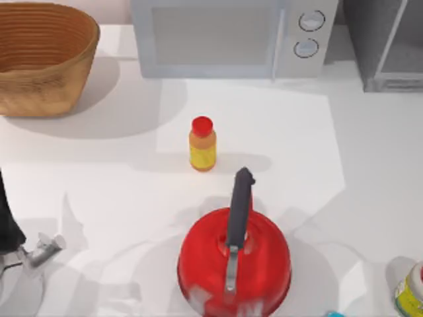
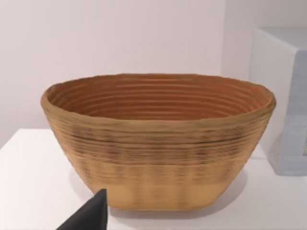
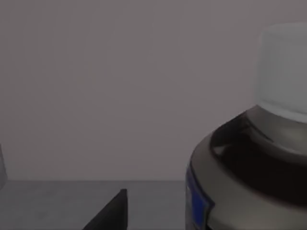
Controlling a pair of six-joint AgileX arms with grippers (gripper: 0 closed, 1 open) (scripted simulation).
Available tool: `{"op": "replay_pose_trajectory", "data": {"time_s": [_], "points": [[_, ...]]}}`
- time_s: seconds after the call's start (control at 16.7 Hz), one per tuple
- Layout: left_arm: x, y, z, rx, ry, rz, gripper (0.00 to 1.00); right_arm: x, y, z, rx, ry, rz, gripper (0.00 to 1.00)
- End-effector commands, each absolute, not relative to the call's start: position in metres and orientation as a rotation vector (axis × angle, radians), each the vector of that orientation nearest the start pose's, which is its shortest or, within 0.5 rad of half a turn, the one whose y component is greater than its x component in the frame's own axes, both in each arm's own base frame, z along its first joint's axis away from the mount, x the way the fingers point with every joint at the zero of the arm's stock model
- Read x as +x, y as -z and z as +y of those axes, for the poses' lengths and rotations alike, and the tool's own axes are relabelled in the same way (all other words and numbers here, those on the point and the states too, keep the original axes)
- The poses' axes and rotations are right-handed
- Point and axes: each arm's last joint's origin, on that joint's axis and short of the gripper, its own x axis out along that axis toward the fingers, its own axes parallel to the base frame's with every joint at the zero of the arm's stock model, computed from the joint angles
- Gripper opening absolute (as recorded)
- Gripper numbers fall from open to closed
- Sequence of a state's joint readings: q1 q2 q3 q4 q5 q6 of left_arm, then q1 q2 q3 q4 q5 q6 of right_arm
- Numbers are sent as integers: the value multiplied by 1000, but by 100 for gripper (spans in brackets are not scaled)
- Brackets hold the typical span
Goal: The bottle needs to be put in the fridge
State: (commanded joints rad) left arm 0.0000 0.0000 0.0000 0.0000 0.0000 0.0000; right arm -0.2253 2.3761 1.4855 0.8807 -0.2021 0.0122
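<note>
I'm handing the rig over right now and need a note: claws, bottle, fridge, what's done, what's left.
Left claw: parked at the table's lower left in the top view, facing the basket.
Right claw: close beside the bottle; whether it grips cannot be told.
Bottle: upright, with a grey wall and grey floor behind it, likely inside the fridge at the table's upper right.
Done: the bottle seems to be at the fridge.
Left: confirm it stands released, then back the right arm out.
</note>
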Motion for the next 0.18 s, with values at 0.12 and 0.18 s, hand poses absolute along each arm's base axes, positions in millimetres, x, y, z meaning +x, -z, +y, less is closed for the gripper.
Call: {"op": "replay_pose_trajectory", "data": {"time_s": [0.12,0.18], "points": [[106,-160,-1,0,0,0,100,504,-128,-103,4,-4,12,100],[106,-160,-1,0,0,0,100,504,-128,-103,4,-4,12,100]]}}
